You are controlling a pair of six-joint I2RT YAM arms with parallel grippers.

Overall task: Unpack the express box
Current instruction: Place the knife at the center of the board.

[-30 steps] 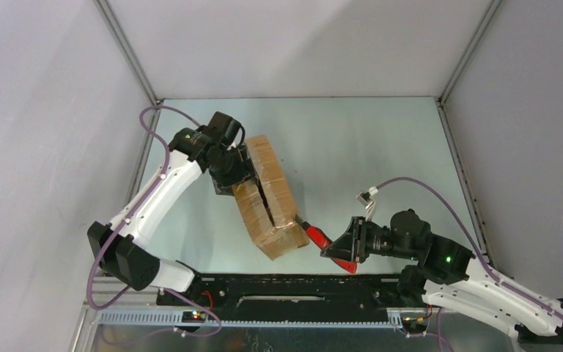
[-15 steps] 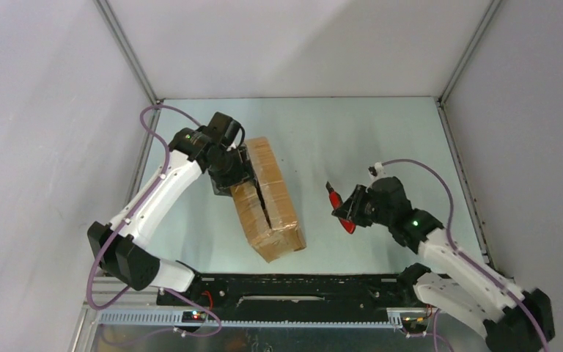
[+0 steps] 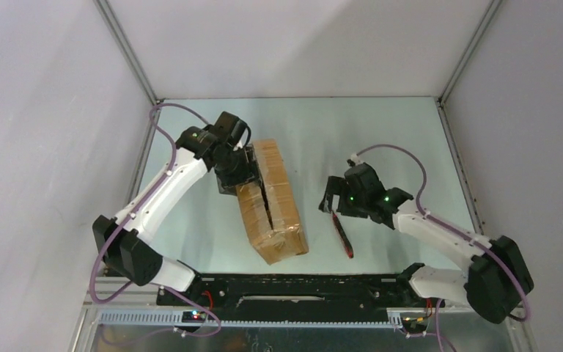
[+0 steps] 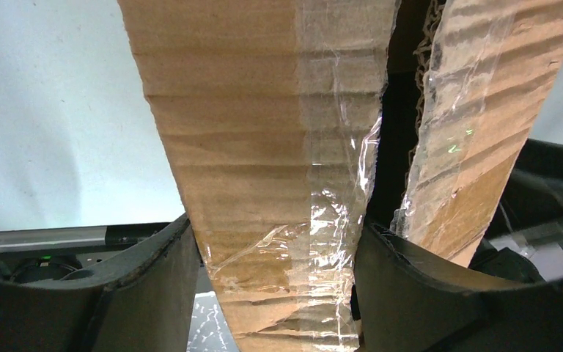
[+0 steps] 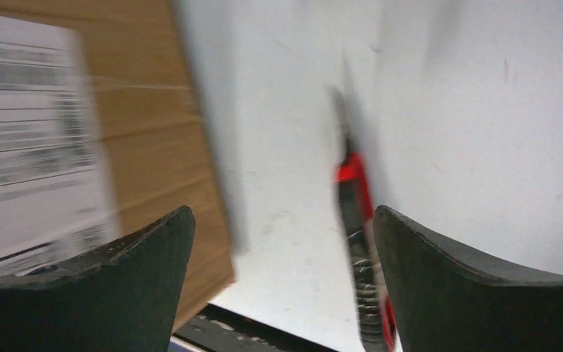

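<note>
The express box, brown cardboard with clear tape, lies slantwise left of the table's middle. Its taped top seam is split into a dark gap. My left gripper is at the box's far left end, shut on the left top flap, with one finger down in the gap. My right gripper hangs open to the right of the box, holding nothing. A red and black utility knife lies on the table just below it, close by the right finger. The box's white label faces that wrist view.
A black rail runs along the table's near edge between the arm bases. Grey walls with metal corner posts close the table in at the back and sides. A purple cable loops over the right arm.
My right gripper drew the knife away from the box's near end, came down, then opened; the knife now lies on the table. The left gripper kept its hold.
</note>
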